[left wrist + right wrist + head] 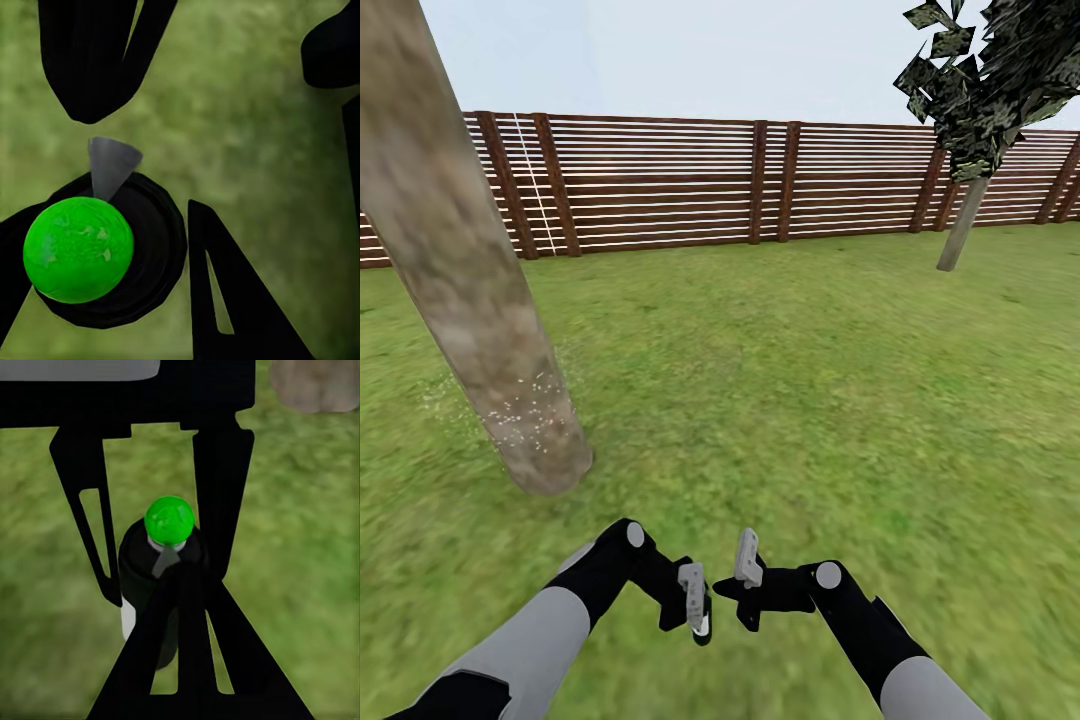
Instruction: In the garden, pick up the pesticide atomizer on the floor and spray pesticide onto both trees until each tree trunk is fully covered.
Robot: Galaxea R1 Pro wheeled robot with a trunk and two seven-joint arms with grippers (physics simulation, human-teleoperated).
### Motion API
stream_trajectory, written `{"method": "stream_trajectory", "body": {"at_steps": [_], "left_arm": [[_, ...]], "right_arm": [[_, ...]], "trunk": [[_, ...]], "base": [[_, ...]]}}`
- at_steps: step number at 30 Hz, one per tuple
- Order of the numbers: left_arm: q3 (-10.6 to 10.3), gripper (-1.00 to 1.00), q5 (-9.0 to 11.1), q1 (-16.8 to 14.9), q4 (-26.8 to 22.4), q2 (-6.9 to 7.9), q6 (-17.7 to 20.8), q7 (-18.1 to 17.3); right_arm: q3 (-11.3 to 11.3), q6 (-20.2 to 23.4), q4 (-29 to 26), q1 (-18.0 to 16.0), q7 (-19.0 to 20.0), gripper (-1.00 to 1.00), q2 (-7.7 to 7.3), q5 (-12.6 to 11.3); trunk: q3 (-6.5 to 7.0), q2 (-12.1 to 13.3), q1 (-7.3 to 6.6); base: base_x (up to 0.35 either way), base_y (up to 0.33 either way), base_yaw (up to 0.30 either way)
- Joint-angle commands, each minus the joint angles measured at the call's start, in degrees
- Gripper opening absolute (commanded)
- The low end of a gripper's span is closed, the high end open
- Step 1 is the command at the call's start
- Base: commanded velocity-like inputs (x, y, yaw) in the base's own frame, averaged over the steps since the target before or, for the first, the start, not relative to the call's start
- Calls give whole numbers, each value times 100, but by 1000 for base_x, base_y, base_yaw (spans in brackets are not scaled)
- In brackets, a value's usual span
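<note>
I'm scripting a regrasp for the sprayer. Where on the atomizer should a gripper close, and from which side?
Grip the atomizer on its black body, below the green cap, coming in side-on across its width. The body looks like a straight-sided cylinder, which should seat steadily between two fingers. The cap is a ball and would likely slip, and the grey nozzle must stay clear.

No text, label, brand, number or sign can be read in any of the views. The pesticide atomizer (159, 585), seen in both wrist views with its black body and green cap, carries no legible marking. The brown slatted fence (660, 180) in the head view bears no lettering or sign, and the pale tree trunk (470, 290) shows only mottled bark with white specks near its base.
</note>
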Motion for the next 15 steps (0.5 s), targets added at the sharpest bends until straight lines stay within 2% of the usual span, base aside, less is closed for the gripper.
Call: {"method": "stream_trajectory", "body": {"at_steps": [1,15], "left_arm": [[4,-100,-32,0,-4,-2,-39,-6],[6,-100,-22,1,7,-73,-47,75]], "right_arm": [[-7,-51,-4,-2,3,-100,2,60],[-7,-51,-4,-2,3,-100,2,60]], "trunk": [[-5,-2,-1],[-5,-2,-1]], "base": [[0,0,0],[0,0,0]]}}
